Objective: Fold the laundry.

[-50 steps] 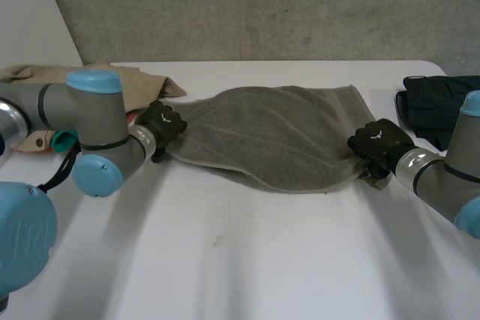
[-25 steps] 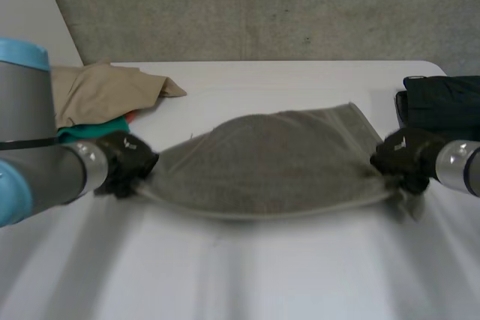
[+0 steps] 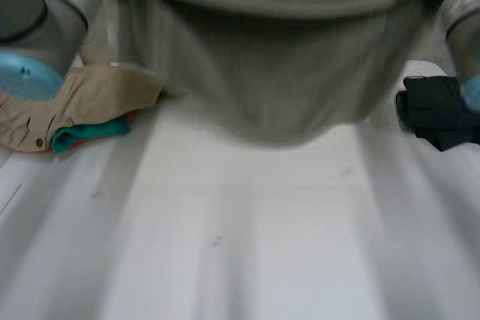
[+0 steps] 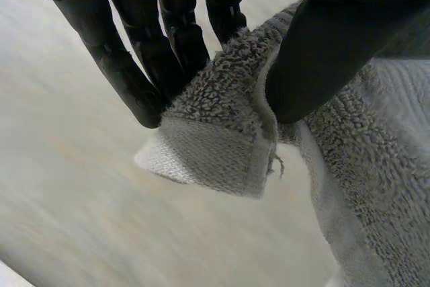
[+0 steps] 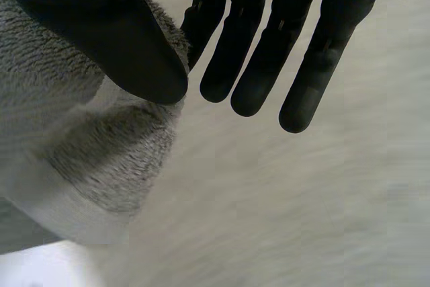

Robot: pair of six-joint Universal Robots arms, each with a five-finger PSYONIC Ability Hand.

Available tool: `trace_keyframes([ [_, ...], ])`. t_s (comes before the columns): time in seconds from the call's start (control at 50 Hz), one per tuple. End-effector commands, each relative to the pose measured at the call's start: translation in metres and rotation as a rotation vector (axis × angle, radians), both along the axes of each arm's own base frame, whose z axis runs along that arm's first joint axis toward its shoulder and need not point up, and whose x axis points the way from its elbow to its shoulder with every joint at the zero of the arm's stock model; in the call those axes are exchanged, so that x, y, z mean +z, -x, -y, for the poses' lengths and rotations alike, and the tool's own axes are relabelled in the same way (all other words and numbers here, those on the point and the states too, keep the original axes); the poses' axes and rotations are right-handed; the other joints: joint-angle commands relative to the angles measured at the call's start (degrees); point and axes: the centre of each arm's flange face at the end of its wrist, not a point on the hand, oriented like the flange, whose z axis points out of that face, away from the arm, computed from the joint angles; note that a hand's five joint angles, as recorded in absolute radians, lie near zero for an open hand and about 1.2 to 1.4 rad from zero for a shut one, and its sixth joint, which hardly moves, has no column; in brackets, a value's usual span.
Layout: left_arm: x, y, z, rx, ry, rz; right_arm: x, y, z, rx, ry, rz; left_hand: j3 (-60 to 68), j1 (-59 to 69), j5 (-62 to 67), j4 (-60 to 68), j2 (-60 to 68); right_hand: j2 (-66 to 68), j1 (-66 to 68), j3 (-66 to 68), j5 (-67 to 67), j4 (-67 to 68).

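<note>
- Left wrist view is showing the left hand (image 4: 322, 38) pinching a hemmed corner of the grey towel (image 4: 222, 146) between its thumb and its fingers (image 4: 127, 72), with the tip of the corner poking out past the pinch.
- Right wrist view is showing the right hand (image 5: 269, 45) squeezing the towel's other end between the thumb and the nearest finger, while the remaining fingers are hanging straight and touching nothing.
- In the head view the towel (image 3: 277, 73) is hanging in the air close to the camera, between the left arm (image 3: 37, 35) and the right arm (image 3: 461, 20). Its middle is sagging toward the white tabletop (image 3: 247, 245). I cannot tell whether its lower edge is brushing the surface.
- The step appears to be lifting and spreading the towel so it can be laid flat for a fold.
- Doing this well probably means holding both pinches firm, keeping the hands level and drawing them apart until the top edge is running straight.
- The hanging edge would then be going down onto the bare tabletop first.
- The right-hand pinch seems thin, so jerky moves are risking a slip there.
- Farther back, a tan garment (image 3: 97, 99) with a teal cloth (image 3: 86, 133) is lying at one side and a black garment (image 3: 435, 114) at the other. The towel should be landing between them without covering either.
</note>
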Motion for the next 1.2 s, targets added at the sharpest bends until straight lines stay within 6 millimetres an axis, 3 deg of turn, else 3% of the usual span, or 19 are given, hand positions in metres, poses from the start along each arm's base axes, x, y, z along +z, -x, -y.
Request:
trace_keyframes([
  [0.02,0.018,-0.007,0.007,-0.013,0.121,-0.158,0.036,0.005,-0.006,0.061,0.219,0.150,12.18,16.95,14.84,11.59,11.62,12.14,18.71,11.86,11.20,11.64],
  [0.08,-0.008,-0.010,0.010,0.003,0.032,-0.134,0.017,0.002,-0.005,0.101,0.164,0.117,12.18,16.95,14.84,11.59,11.62,12.14,18.71,11.86,11.20,11.64],
  [0.12,-0.034,-0.009,0.010,0.002,-0.052,-0.102,-0.006,0.001,-0.004,0.134,0.089,0.086,12.18,16.95,14.84,11.59,11.62,12.14,18.71,11.86,11.20,11.64],
  [0.14,-0.055,-0.007,0.008,-0.003,-0.112,-0.080,-0.023,0.001,-0.003,0.148,0.033,0.067,12.18,16.95,14.84,11.59,11.62,12.14,18.71,11.86,11.20,11.64],
  [0.18,-0.073,-0.005,0.006,-0.014,-0.162,-0.056,-0.044,0.000,-0.003,0.164,-0.035,0.048,12.18,16.95,14.84,11.59,11.62,12.14,18.71,11.86,11.20,11.64],
  [0.24,-0.115,-0.003,0.002,-0.031,-0.272,-0.003,-0.092,-0.001,-0.006,0.189,-0.198,0.012,12.18,16.95,14.84,11.59,11.62,12.14,18.71,11.86,11.20,11.64],
  [0.3,-0.176,-0.004,-0.004,-0.031,-0.425,0.084,-0.153,0.003,-0.013,0.199,-0.407,-0.035,12.18,16.95,14.84,11.59,11.62,12.14,18.71,11.86,11.20,11.64],
  [0.36,-0.220,-0.008,-0.014,-0.021,-0.544,0.172,-0.195,0.006,-0.022,0.202,-0.552,-0.088,12.18,16.95,14.84,11.59,11.62,12.14,18.71,11.86,11.20,11.64],
  [0.44,-0.250,-0.014,-0.028,-0.006,-0.655,0.273,-0.232,0.009,-0.034,0.199,-0.679,-0.170,12.18,16.95,14.84,11.59,11.62,12.14,18.71,11.86,11.20,11.64],
  [0.54,-0.255,-0.020,-0.041,0.010,-0.738,0.335,-0.242,0.014,-0.040,0.196,-0.727,-0.239,3.14,7.91,5.79,2.54,2.58,12.14,18.71,11.86,11.20,11.64],
  [0.64,-0.242,-0.024,-0.049,0.012,-0.762,0.327,-0.230,0.020,-0.042,0.183,-0.737,-0.222,-9.80,-5.03,-7.15,-10.40,-10.36,12.14,18.71,11.86,11.20,11.64],
  [0.72,-0.236,-0.025,-0.051,0.008,-0.748,0.317,-0.225,0.023,-0.044,0.177,-0.744,-0.198,-12.51,-7.74,-9.85,-13.10,-13.07,12.14,18.71,11.86,11.20,11.64],
  [0.84,-0.238,-0.028,-0.050,0.013,-0.754,0.317,-0.224,0.023,-0.051,0.187,-0.756,-0.191,-19.93,-15.16,-17.27,-20.52,-20.49,12.14,18.71,11.86,11.20,11.64],
  [0.96,-0.239,-0.029,-0.051,0.013,-0.764,0.315,-0.226,0.024,-0.056,0.191,-0.765,-0.201,-13.90,-9.13,-11.25,-14.50,-14.46,12.14,18.71,11.86,11.20,11.64],
  [1.04,-0.233,-0.028,-0.057,-0.007,-0.763,0.312,-0.226,0.026,-0.057,0.187,-0.768,-0.210,12.14,16.91,14.80,11.55,11.58,12.14,18.71,11.86,11.20,11.64],
  [1.14,-0.231,-0.033,-0.068,0.002,-0.807,0.332,-0.217,0.031,-0.060,0.175,-0.772,-0.225,12.18,16.95,14.84,11.59,11.62,12.14,18.71,11.86,11.20,11.64],
  [1.2,-0.229,-0.041,-0.088,0.003,-0.904,0.362,-0.204,0.037,-0.069,0.180,-0.787,-0.270,12.18,16.95,14.84,11.59,11.62,12.14,18.71,11.86,11.20,11.64],
])
